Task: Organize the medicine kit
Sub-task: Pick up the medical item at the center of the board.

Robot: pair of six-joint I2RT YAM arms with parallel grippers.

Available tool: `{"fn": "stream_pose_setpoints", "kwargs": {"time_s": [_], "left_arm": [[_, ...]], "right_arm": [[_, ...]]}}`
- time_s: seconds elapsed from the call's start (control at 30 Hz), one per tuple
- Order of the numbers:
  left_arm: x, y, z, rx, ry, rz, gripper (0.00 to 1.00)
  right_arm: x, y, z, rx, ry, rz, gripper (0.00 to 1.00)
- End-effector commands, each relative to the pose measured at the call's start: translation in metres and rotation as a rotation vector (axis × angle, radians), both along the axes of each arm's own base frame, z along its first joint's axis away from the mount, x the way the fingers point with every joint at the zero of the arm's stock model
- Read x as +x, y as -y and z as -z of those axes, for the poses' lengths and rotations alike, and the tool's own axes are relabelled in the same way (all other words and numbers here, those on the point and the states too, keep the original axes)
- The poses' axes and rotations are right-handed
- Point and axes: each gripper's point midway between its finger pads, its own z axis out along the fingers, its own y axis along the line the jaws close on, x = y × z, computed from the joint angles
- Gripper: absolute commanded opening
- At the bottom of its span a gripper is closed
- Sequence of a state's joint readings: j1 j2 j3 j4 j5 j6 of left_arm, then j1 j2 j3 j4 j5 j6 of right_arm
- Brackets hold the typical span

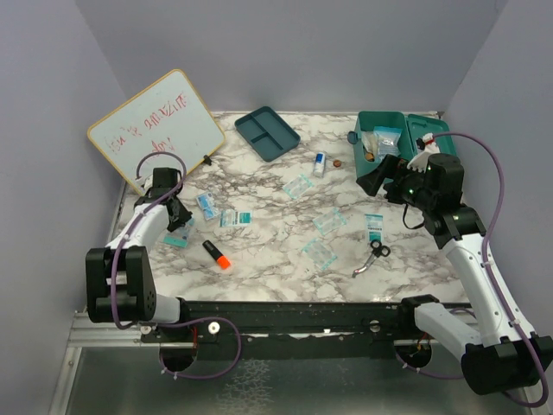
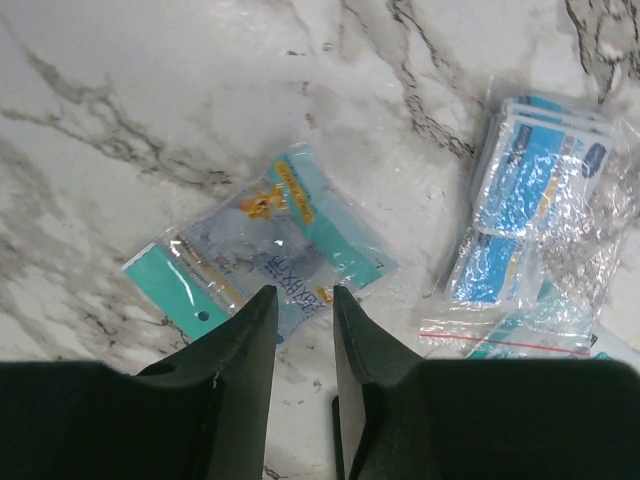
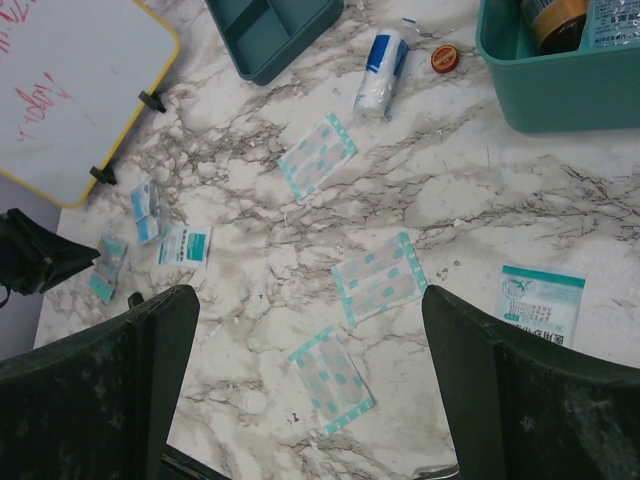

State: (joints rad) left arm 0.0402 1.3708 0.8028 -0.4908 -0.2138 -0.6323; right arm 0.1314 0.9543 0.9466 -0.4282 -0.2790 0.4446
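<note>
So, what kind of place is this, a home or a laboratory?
Probably a robot test cell, not a home: plain grey walls enclose a marble-patterned table, a black mounting rail runs along its near edge, and a handwritten whiteboard leans nearby.

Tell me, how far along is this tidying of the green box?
Done: the teal-green plastic medicine kit stands open, holding a brown bottle and packets. In hand: the left gripper, jaws narrowly apart, is down over a teal-and-clear sachet; the right gripper hangs open, empty. Left: more sachets, steel scissors, an orange marker and a small white wrapped bandage roll lie loose on the marble table.
</note>
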Motion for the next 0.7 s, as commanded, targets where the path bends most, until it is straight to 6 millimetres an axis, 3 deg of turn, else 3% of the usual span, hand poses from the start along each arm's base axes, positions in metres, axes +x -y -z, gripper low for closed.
{"fn": "stream_pose_setpoints", "kwargs": {"time_s": [0.0, 0.5, 0.67], "left_arm": [[0.018, 0.021, -0.002, -0.043, 0.026, 0.25, 0.32], [0.013, 0.029, 0.03, -0.087, -0.086, 0.299, 0.39], [0.011, 0.029, 0.038, -0.097, -0.116, 0.291, 0.36]], "right_arm": [[-0.003, -0.004, -0.011, 0.014, 0.027, -0.026, 1.0], [-0.003, -0.004, -0.012, 0.008, 0.036, -0.028, 1.0], [-0.003, -0.003, -0.013, 0.0, 0.04, -0.027, 1.0]]}}
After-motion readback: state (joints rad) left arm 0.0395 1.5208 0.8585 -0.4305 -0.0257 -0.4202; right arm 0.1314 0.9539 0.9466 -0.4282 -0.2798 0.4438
